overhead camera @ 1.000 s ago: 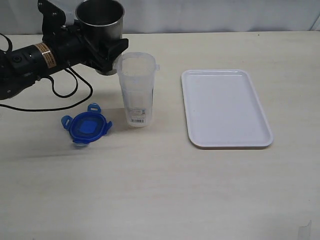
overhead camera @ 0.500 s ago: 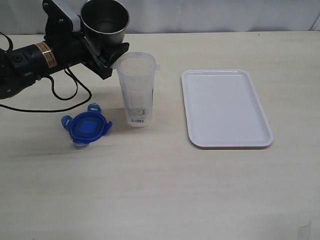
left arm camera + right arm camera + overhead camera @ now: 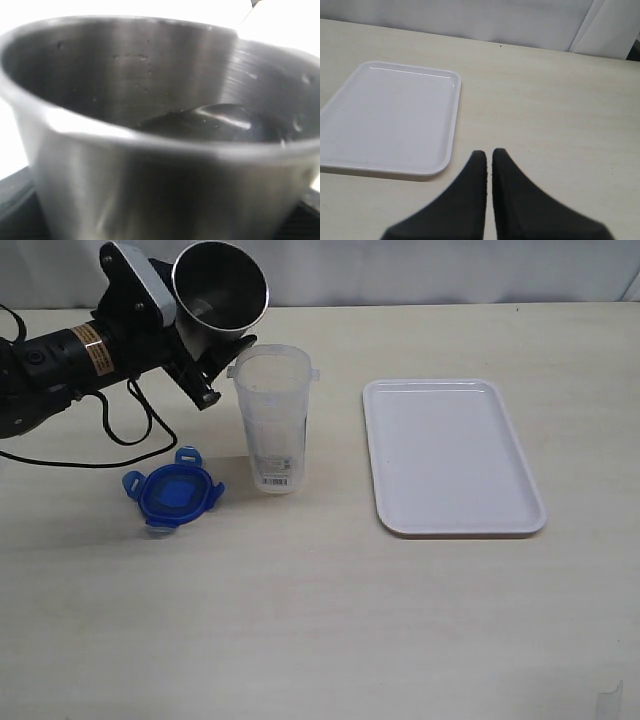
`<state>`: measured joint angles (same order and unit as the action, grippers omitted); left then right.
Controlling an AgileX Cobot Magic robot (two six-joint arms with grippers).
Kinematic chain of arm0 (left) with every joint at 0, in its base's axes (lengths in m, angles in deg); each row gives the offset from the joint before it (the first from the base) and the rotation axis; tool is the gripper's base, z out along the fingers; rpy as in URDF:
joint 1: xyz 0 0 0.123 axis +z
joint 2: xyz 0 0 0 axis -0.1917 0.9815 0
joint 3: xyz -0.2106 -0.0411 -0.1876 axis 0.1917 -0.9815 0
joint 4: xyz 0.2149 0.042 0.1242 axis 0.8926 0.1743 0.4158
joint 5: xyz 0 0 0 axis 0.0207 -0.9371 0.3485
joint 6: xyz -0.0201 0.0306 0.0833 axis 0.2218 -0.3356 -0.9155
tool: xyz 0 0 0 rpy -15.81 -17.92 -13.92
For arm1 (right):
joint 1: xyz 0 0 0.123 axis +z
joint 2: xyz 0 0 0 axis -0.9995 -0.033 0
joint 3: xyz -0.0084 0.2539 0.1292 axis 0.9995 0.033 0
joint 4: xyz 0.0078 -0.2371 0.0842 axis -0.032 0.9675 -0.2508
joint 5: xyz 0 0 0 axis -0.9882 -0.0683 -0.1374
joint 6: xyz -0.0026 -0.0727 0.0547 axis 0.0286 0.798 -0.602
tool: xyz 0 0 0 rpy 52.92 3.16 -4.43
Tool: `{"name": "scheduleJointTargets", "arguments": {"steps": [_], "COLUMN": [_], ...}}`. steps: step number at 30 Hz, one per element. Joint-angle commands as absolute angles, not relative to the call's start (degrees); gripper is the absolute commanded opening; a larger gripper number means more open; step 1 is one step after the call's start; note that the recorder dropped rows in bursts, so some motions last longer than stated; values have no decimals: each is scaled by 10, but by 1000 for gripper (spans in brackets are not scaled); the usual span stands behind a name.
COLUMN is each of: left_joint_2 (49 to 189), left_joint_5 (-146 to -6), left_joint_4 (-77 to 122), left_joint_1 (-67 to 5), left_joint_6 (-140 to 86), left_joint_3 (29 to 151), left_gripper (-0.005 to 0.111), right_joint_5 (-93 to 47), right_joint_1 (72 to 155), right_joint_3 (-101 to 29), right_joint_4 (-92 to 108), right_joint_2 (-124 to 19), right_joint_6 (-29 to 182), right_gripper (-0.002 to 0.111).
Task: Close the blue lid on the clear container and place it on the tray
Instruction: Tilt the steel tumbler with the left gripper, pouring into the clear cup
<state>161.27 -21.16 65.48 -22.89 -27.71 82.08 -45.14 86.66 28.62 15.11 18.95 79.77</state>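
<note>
The clear container (image 3: 272,420) stands upright and uncovered on the table, left of the white tray (image 3: 450,455). The blue lid (image 3: 172,490) lies flat on the table to the container's front left. My left gripper (image 3: 212,358) is shut on a grey metal cup (image 3: 220,290), which it holds tilted with the rim close above the container's mouth. The cup (image 3: 160,125) fills the left wrist view and has a glossy dark pool at its bottom. My right gripper (image 3: 489,155) is shut on nothing and hovers over bare table beside the tray (image 3: 390,115); it does not show in the exterior view.
The left arm's black cable (image 3: 130,435) loops on the table behind the lid. A pale wall runs along the table's far edge (image 3: 400,304).
The left gripper has rolled the metal cup further over, so its mouth tips more toward the container. Lid, container and tray have not moved.
</note>
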Motion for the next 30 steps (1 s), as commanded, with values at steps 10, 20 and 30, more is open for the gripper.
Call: {"name": "scheduleJointTargets", "arguments": {"steps": [10, 20, 30], "left_joint_2": [1603, 1603, 1603], "left_joint_5": [-171, -151, -146], "left_joint_4": [638, 638, 638], "left_joint_1": [-230, -230, -230], "left_joint_6": [-413, -442, -519], "left_joint_3": [828, 828, 828], "left_gripper": [0, 0, 0], "right_joint_5": [-451, -451, -451], "right_joint_1": [863, 863, 863], "right_joint_3": [287, 287, 287], "right_joint_4": [149, 149, 149], "right_joint_2": [192, 192, 192], "right_joint_6": [798, 798, 798], "right_gripper": [4, 4, 4]}}
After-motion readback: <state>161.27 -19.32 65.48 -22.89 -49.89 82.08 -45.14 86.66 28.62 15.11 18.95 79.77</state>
